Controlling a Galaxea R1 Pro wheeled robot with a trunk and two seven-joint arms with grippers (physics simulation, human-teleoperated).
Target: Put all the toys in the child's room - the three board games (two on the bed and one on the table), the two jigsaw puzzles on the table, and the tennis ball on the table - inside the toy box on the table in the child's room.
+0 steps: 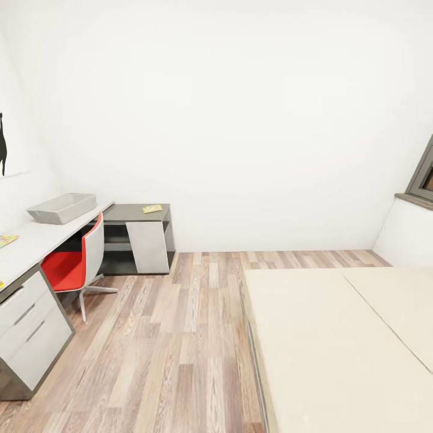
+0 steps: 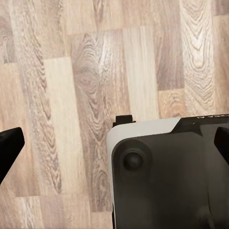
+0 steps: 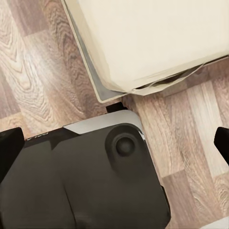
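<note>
Facing toy box (image 1: 62,208) on table (image 1: 42,237); wrist views: both claws released over floor (image 2: 71,95).

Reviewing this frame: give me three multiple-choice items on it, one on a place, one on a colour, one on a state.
1. Where does the toy box stand?
A. on the table
B. on the bed
C. on the floor

2. What colour is the seat of the chair?
A. blue
B. red
C. green

3. What does the left tool hold?
A. a tennis ball
B. a board game
C. nothing

Key: 1 A, the grey bin rests on the pale table near the wall. 2 B, the seat pad shows bright red in the head view. 3 C, its fingers stand wide apart over the floor with nothing between them.
</note>
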